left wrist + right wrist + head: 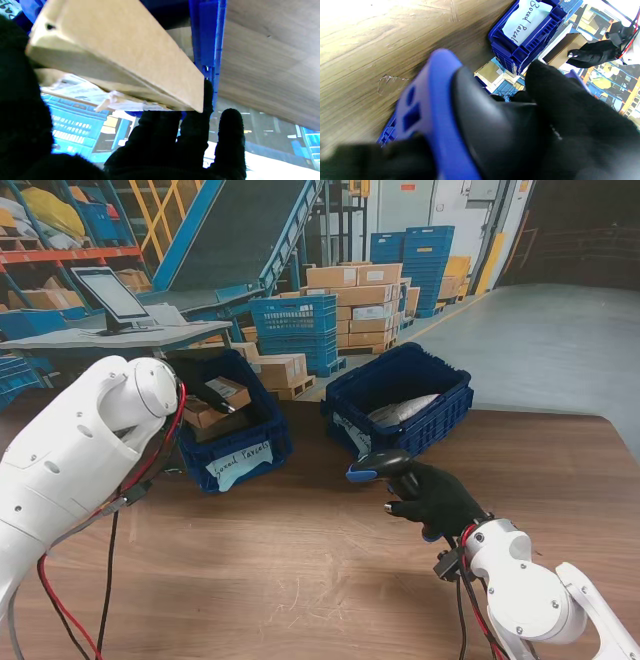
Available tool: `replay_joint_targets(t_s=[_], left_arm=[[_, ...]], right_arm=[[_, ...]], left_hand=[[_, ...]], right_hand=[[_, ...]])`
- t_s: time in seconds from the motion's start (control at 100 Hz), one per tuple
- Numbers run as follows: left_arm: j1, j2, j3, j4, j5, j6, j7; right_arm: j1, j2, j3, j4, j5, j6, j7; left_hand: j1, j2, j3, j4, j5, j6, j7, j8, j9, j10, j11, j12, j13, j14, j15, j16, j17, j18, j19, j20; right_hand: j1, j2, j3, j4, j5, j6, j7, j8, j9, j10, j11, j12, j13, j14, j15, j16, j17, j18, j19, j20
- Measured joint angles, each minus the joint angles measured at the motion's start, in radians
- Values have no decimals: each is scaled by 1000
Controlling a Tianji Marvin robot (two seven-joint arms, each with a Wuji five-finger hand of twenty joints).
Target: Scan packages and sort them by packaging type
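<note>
The left robot hand (pixel 215 396), in a black glove, is over the left blue crate (pixel 232 448) at the far left of the wooden counter (pixel 300 580). It holds a cardboard box (pixel 222 392) with a white shipping label. In the left wrist view the fingers (pixel 195 120) wrap the box's edge (pixel 120 50), with the crate's blue wall (pixel 207 37) just beside it. A handwritten paper tag (pixel 240 461) on the crate's near wall reads "Boxed Parcels" in the right wrist view (pixel 525 20). More brown cardboard lies in the crate under the held box.

The right robot hand (pixel 435 498), also in a black glove, is closed around a handheld barcode scanner (pixel 378 466) with a black body and blue trim. It sits above the counter, near the right blue crate (pixel 400 400), and the scanner's head points left toward the boxed-parcels crate. In the right wrist view the scanner (pixel 450 120) fills most of the frame, blurred, with the thumb (pixel 560 100) laid along its side.

The right crate stands at the far middle of the counter, just beside the left crate and apart from it. A grey, shiny soft-pack parcel (pixel 402 410) lies inside it. A white label on its near wall is too tilted to read.
</note>
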Motion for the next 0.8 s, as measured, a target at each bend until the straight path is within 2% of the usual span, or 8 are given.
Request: replay_joint_targets(t_s=[0.05, 0.1, 0.18, 0.22, 0.29, 0.38, 0.56, 0.8], left_arm=[[-1, 3, -2, 1, -1, 1, -4], [-2, 5, -4, 2, -2, 1, -4], [-6, 7, -3, 4, -2, 2, -6], [-7, 8, -3, 4, -1, 2, -10], [-12, 11, 5, 4, 4, 0, -19], [-20, 14, 16, 5, 12, -3, -30], [-50, 16, 55, 21, 12, 7, -38], [-137, 19, 156, 70, -14, 45, -72]], right_arm=[[0, 0, 0, -1, 0, 0, 0], [0, 0, 0, -1, 0, 0, -1], [-1, 0, 0, -3, 0, 0, -1], [-2, 0, 1, -5, -1, 0, -1], [-4, 0, 2, -7, -1, 1, -1], [-5, 0, 3, -10, -2, 2, -2], [-10, -1, 5, -14, -3, 2, -6], [-22, -1, 15, -22, -3, 2, -5]], left_hand=[[-49, 88, 1, 0, 0, 0, -47, -11, -16, 0, 17, -25, -11, -9, 13, 8, -8, 7, -4, 1], [-83, 137, 13, -1, 0, 0, -72, -32, -30, 0, 37, -36, -21, -11, 13, 9, -11, 9, -14, 1], [-109, 168, 33, -1, 0, 0, -100, -47, -42, 0, 40, -37, -43, -12, 14, 10, -20, 11, -19, 2], [-119, 188, 36, -13, 0, 0, -117, -57, -50, 0, 45, -37, -49, -12, 14, 10, -23, 13, -28, 4], [-132, 189, 79, -16, 0, -1, -142, -71, -71, 0, 47, -42, -63, -13, 14, 10, -25, 19, -30, 11], [-132, 189, 105, -37, 0, -7, -170, -82, -86, 0, 47, -42, -70, -13, 14, 10, -35, 21, -41, 12], [-132, 200, 105, -37, 8, -11, -204, -83, -97, 0, 47, -42, -94, -13, 14, 13, -47, 23, -64, 12], [-132, 244, 105, -37, 8, -17, -277, -89, -148, 1, 47, -21, -120, -13, 14, 39, -73, 33, -104, 23]], right_hand=[[0, 0, 0, 0, 0, 0, 0, 0, 0, 0, 0, 0, 0, 0, 0, 0, 0, 0, 0, 0], [0, 0, 0, 0, 0, 0, 0, 0, 0, 0, 0, 0, 0, 0, 0, 0, 0, 0, 0, 0], [0, 0, 0, 0, 0, 0, 0, 0, 0, 0, 0, 0, 0, 0, 0, 0, 0, 0, 0, 0], [0, 0, 0, 0, 0, 0, 0, 0, 0, 0, 0, 0, 0, 0, 0, 0, 0, 0, 0, 0], [0, 0, 0, 0, 0, 0, 0, 0, 0, 0, 0, 0, 0, 0, 0, 0, 0, 0, 0, 0], [0, 0, 0, 0, 0, 0, 0, 0, 0, 0, 0, 0, 0, 0, 0, 0, 0, 0, 0, 0], [0, 0, 0, 0, 0, 0, 0, 0, 0, 0, 0, 0, 0, 0, 0, 0, 0, 0, 0, 0], [0, 0, 0, 0, 0, 0, 0, 0, 0, 0, 0, 0, 0, 0, 0, 0, 0, 0, 0, 0]])
